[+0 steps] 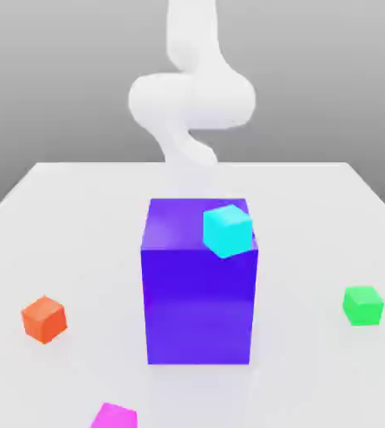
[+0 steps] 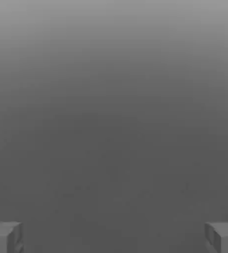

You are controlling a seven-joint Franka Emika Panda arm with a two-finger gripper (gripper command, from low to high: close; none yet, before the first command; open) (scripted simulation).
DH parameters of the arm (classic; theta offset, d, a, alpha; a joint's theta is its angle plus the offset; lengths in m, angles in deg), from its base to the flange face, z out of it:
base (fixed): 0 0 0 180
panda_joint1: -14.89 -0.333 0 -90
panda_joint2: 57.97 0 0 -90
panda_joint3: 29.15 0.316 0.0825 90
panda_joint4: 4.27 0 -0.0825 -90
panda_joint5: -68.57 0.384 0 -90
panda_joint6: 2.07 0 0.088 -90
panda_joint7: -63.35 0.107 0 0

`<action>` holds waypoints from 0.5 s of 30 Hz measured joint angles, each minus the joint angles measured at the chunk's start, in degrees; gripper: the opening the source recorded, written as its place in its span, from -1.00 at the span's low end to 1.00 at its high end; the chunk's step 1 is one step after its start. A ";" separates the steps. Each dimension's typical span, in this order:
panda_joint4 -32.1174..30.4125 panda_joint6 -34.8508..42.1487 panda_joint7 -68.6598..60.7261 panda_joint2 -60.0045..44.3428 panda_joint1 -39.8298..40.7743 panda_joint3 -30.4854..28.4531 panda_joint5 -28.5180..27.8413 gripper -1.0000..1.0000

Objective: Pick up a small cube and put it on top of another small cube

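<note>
The small magenta-pink cube (image 1: 113,416) lies on the white table at the front edge of the exterior view, partly cut off. The small bright green cube (image 1: 363,305) rests on the table at the exterior view's right. My white arm (image 1: 191,100) rises behind the big block, far from both cubes. In the hand view my gripper (image 2: 114,238) is open: its grey fingertips (image 2: 5,237) stand wide apart, with nothing but plain grey between them.
A big blue-purple block (image 1: 198,284) stands in the middle of the table (image 1: 78,217), with a cyan small cube (image 1: 227,230) on its top near the right corner. An orange small cube (image 1: 44,318) lies at the exterior view's left.
</note>
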 joint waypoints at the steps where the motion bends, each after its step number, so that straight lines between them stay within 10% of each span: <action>1: 0.00 -0.68 -0.02 -2.26 0.00 -0.36 0.29 0.00; 15: 0.01 -9.51 -0.30 -31.53 0.74 -4.23 4.15 0.00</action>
